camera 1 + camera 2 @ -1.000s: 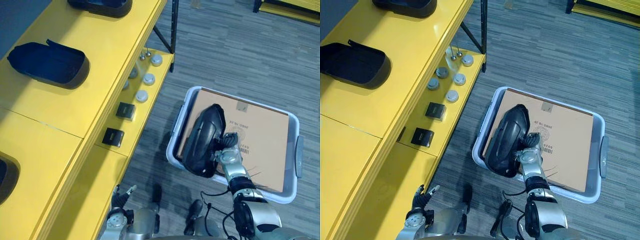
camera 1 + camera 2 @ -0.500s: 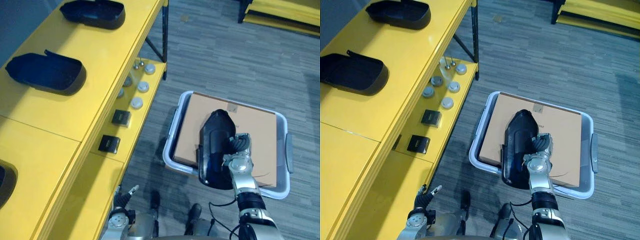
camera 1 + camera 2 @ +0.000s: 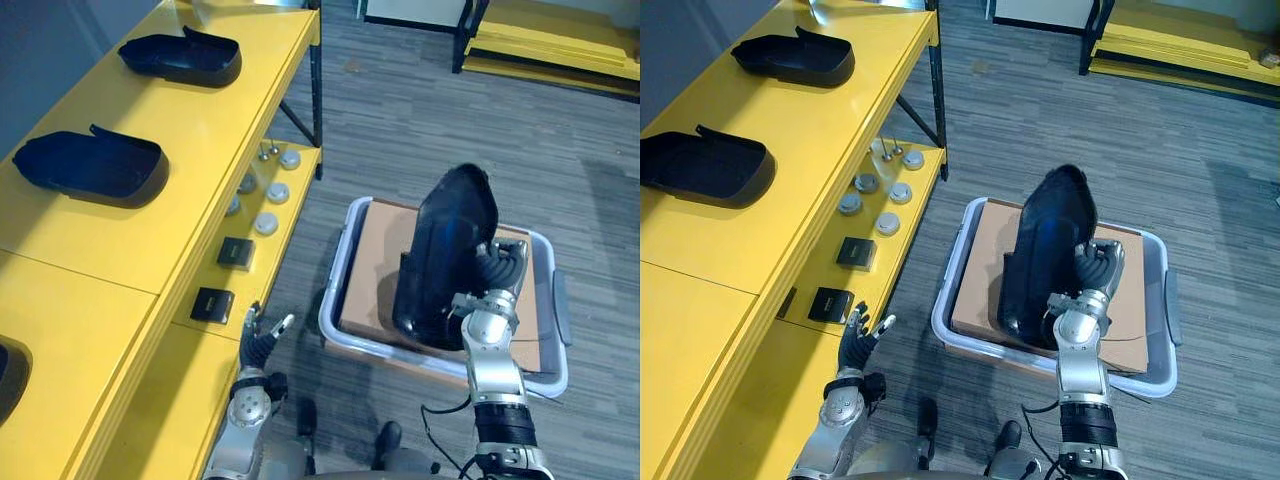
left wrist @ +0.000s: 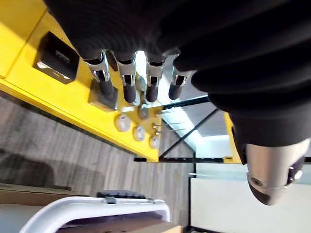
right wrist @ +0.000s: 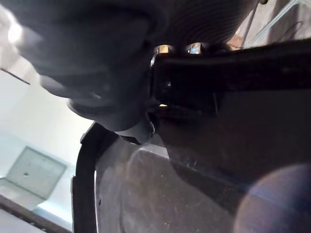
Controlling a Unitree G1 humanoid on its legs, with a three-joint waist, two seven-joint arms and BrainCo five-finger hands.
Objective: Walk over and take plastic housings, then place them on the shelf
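My right hand [image 3: 492, 292] is shut on a black plastic housing [image 3: 445, 250], holding it upright above the grey bin [image 3: 338, 285]; the housing's dark inner wall [image 5: 204, 160] shows close in the right wrist view. Three more black housings [image 3: 92, 165] [image 3: 182, 61] lie on the yellow shelf's top [image 3: 200, 130]. My left hand [image 3: 256, 345] hangs low beside the shelf with its fingers [image 4: 127, 87] straight and nothing in it.
The bin holds a brown cardboard sheet [image 3: 375, 285]. On the shelf's lower level [image 3: 275, 215] sit round silver knobs [image 3: 267, 223] and small black boxes [image 3: 236, 252]. Another yellow rack [image 3: 550, 50] stands far back right. Grey carpet lies between the shelf and the bin.
My right hand has lifted the housing up out of the bin and tipped it upright. My left hand has risen. The camera has tilted up, showing more of the shelf.
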